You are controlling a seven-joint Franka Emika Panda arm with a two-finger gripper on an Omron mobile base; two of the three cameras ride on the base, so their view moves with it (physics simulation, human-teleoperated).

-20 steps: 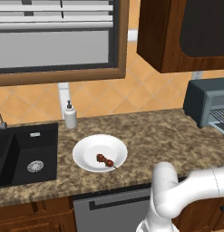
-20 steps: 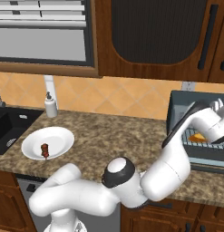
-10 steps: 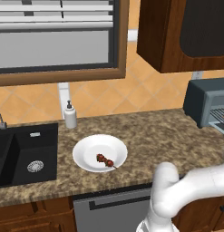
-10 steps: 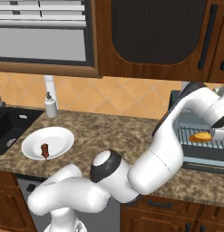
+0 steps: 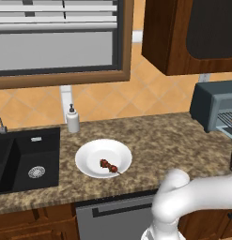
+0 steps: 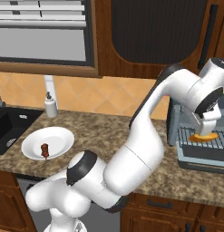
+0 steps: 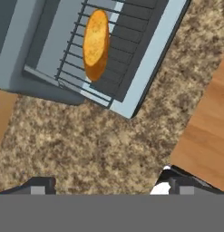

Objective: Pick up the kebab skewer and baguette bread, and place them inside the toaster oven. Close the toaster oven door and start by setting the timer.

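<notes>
Bread on the oven rack, skewer on the plate
Gripper (image 7: 109,186) wide open, empty, above the baguette (image 7: 95,44) in the open toaster oven (image 7: 36,50); skewer (image 5: 109,166) on plate (image 5: 89,157) far off.

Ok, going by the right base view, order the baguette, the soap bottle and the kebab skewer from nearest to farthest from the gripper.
1. The baguette bread, on the toaster oven rack right below the gripper.
2. The kebab skewer, on the white plate, far left.
3. The soap bottle, by the wall, farthest off.
</notes>
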